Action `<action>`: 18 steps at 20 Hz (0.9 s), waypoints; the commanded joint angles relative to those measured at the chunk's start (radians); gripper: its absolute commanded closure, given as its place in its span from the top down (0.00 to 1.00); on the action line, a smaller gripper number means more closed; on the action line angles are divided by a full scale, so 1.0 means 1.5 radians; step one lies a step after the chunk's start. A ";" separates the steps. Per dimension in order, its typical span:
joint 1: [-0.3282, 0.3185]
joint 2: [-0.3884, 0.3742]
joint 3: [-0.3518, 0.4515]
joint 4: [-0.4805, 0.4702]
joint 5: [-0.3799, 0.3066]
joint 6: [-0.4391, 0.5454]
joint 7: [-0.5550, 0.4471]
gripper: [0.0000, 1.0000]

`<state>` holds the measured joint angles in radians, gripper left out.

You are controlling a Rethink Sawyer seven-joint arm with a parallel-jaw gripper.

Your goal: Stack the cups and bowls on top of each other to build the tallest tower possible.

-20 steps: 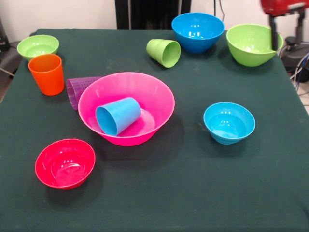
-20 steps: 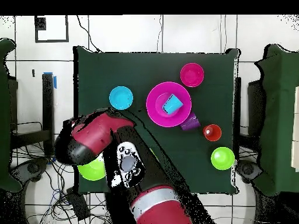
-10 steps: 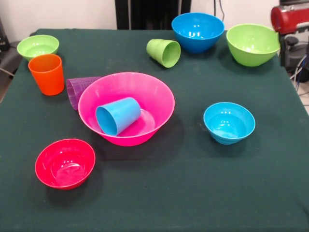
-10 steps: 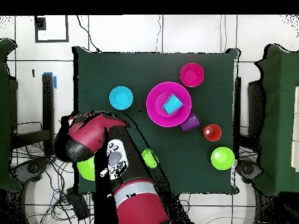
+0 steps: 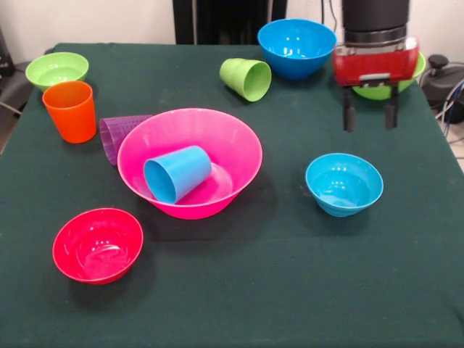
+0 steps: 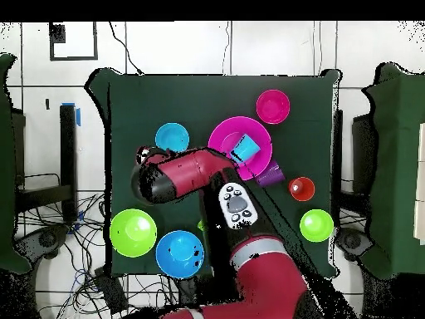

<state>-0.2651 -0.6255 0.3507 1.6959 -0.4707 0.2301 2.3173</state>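
My gripper (image 5: 370, 116) hangs open with nothing between its fingers, above the cloth just behind the small light blue bowl (image 5: 344, 183). Its red body hides most of the medium green bowl (image 5: 371, 93). The large pink bowl (image 5: 243, 163) sits mid-table with a light blue cup (image 5: 177, 174) lying on its side inside. A purple cup (image 5: 116, 134) lies against the pink bowl's left. The orange cup (image 5: 70, 110) stands upright. A green cup (image 5: 246, 78) lies on its side. In the overhead view the arm (image 6: 187, 170) reaches over beside the pink bowl (image 6: 217, 149).
A medium blue bowl (image 5: 297, 47) stands at the back, a small green bowl (image 5: 56, 69) at the back left, a small red bowl (image 5: 97, 244) at the front left. The dark green cloth (image 5: 290, 290) covers the table.
The arm has swung in from the right edge of the front view. The gripper now hangs in front of the medium green bowl. No cup or bowl has moved.
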 commanded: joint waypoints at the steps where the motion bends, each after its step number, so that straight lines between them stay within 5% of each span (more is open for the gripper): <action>1: 0.006 0.042 0.027 -0.022 0.014 0.054 -0.003 1.00; 7: 0.031 0.038 -0.006 -0.035 -0.001 0.017 0.014 1.00; 12: 0.135 0.026 -0.135 -0.084 -0.058 -0.068 0.046 1.00; 18: 0.109 0.029 -0.109 -0.081 -0.032 -0.063 0.010 1.00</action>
<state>-0.0805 -0.5980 0.2071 1.6403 -0.4713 0.1699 2.3173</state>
